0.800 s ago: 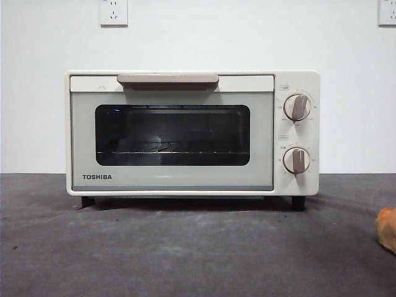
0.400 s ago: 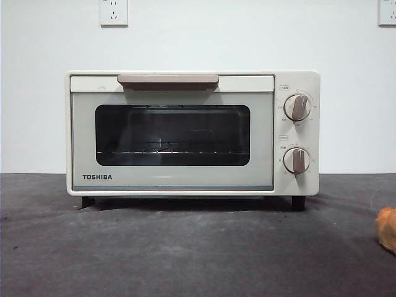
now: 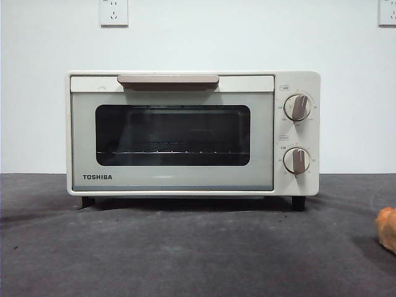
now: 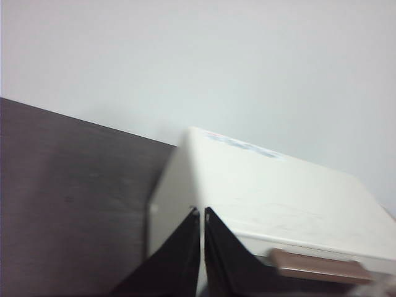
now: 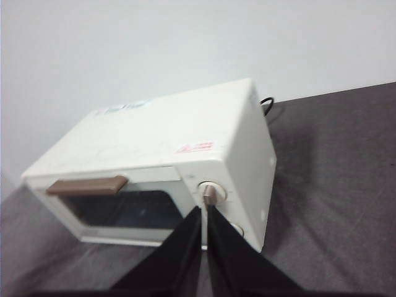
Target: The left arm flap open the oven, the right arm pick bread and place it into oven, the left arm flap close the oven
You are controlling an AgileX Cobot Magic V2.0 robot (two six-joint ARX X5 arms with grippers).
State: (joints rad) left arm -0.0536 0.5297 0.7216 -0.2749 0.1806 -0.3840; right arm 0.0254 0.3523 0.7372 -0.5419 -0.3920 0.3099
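Standing square on the dark, matte table [image 3: 185,253]: boxy cream oven [image 3: 192,132], smooth-sided, door shut, dark glass window [image 3: 172,135] showing a thin wire rack [image 3: 167,151] inside. Flat brown bar handle [image 3: 167,80] across the door's top; two round knobs [image 3: 297,107] stacked at one side. Plain white wall [image 3: 247,37] behind, with sockets [image 3: 114,12] high up. Lumpy golden-orange bread [image 3: 387,228] lying on the table at the front view's right edge, well apart from the oven, cut off by the frame.

Poised in front of the oven, toward its left side: left gripper [image 4: 202,213], thin black jaws pressed together, holding nothing. Hanging about as high, over the table in front of the knob side: right gripper [image 5: 203,210], jaws likewise closed and empty.

Unchanged from a second ago in the front view: oven, door, bread.
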